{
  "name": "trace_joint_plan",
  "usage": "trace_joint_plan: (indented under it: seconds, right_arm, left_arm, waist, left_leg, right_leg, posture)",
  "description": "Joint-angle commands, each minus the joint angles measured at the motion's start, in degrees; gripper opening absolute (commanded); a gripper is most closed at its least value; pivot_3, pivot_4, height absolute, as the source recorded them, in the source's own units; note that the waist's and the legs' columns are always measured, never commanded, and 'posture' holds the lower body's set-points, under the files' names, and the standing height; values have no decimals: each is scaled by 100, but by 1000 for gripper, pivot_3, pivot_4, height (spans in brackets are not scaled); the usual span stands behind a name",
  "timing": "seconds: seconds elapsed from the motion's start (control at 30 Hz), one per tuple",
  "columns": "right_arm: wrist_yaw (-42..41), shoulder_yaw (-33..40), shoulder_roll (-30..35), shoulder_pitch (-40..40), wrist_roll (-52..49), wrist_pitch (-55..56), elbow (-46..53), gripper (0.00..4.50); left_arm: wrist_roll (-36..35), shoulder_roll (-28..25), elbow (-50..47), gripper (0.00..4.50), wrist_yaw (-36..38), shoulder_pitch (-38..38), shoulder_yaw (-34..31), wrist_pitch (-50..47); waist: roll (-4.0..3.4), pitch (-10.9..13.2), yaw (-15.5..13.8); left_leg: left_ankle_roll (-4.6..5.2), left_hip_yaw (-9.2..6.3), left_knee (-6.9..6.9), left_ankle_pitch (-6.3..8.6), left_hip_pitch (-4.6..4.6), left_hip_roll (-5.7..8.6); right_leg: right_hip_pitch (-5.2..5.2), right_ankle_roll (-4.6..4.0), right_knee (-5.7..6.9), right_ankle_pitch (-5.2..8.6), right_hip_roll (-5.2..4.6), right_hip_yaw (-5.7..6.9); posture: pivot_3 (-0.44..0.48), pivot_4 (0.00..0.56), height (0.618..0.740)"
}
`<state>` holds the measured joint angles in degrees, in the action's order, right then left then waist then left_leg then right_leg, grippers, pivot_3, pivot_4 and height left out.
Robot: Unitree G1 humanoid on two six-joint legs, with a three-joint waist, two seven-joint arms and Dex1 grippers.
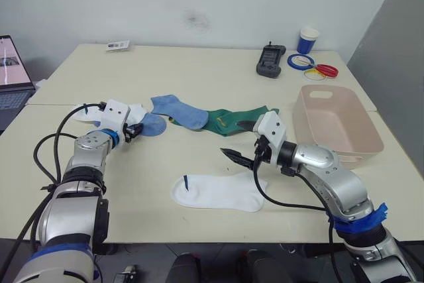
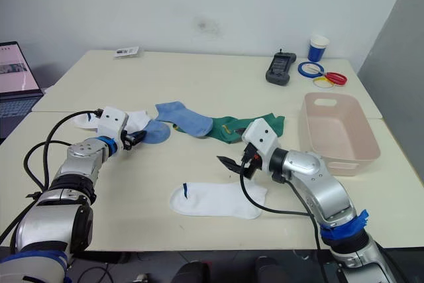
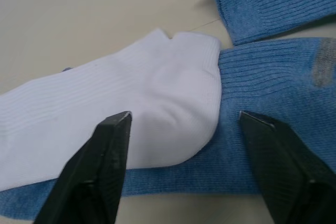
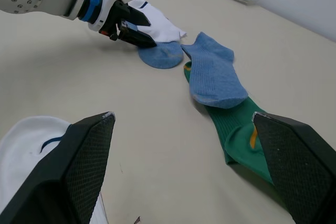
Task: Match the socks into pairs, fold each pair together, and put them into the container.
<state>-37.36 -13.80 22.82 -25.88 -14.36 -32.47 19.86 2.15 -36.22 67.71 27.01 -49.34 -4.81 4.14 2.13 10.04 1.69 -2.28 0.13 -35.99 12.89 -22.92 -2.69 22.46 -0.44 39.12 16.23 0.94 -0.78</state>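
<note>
**Both sets of jaws spread, nothing gripped**

Jaws on the left gripper (image 3: 184,129) stand apart, one finger over a white sock (image 3: 105,108) and the other over the light blue sock (image 3: 283,77) that the white one lies on. In the head views this gripper sits low at the left of the table (image 1: 199,71), its tips at the round blue toe end (image 1: 154,124) beside the white sock (image 1: 136,112).

Jaws on the right gripper (image 1: 237,156) are likewise open and hold nothing. It hovers near the middle of the table, just above and to the right of a second white sock (image 1: 218,192), which lies flat near the front edge with a dark stripe at its rounded toe end.

A second light blue sock (image 1: 180,111) lies between the two grippers, farther back, its one end overlapping a dark green sock (image 1: 232,119) with a small yellow mark. Whether a second green sock lies under it cannot be told.

The pale pink container (image 1: 371,138) stands at the right side of the table, just beyond the right arm, with no sock inside.

Along the back edge rest a black handheld device (image 1: 270,60), coloured tape rings (image 1: 311,65) and a blue paper cup (image 1: 307,40). A small card (image 1: 118,45) lies at the back left, and a laptop (image 1: 13,71) stands open off the left side.
</note>
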Motion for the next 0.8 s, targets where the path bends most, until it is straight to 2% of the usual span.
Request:
trace_joint_plan:
  seconds: [0.03,0.23,0.47,0.53,0.8]
  right_arm:
    - [14,187,48,-71,-51,13,194,4500]
    - [0,164,34,-60,-83,-27,236,4500]
    - [-78,80,23,-74,-91,-8,215,4500]
    - [-99,74,23,-81,-88,6,189,4500]
    - [-124,85,14,-53,-60,28,158,4500]
  left_arm:
    - [-34,-57,90,1975,-10,-64,-78,-42]
    - [-140,-106,28,90,56,7,-171,34]
    - [-473,-220,-223,36,173,108,-543,286]
    - [-672,-191,-373,36,425,162,-684,348]
    - [-958,-322,-1100,36,708,628,-955,374]
  waist:
    - [0,0,0]
    - [0,0,-1]
    - [0,0,-1]
    - [0,0,-6]
    - [0,0,2]
  left_leg:
    - [0,0,0,0,0,0]
    - [0,0,0,0,-1,0]
    - [0,0,0,0,-2,-1]
    - [0,-1,0,0,-2,-2]
    - [0,1,0,0,-2,-5]
  right_leg:
    - [0,0,0,0,0,0]
    - [0,0,0,0,0,0]
    - [0,0,-1,0,-1,0]
    - [1,0,-1,0,-1,1]
    - [1,0,-1,0,-5,-3]
  posture:
    - [0,150,740]
    - [0,150,740]
    - [0,150,740]
    - [0,150,740]
    - [0,150,740]
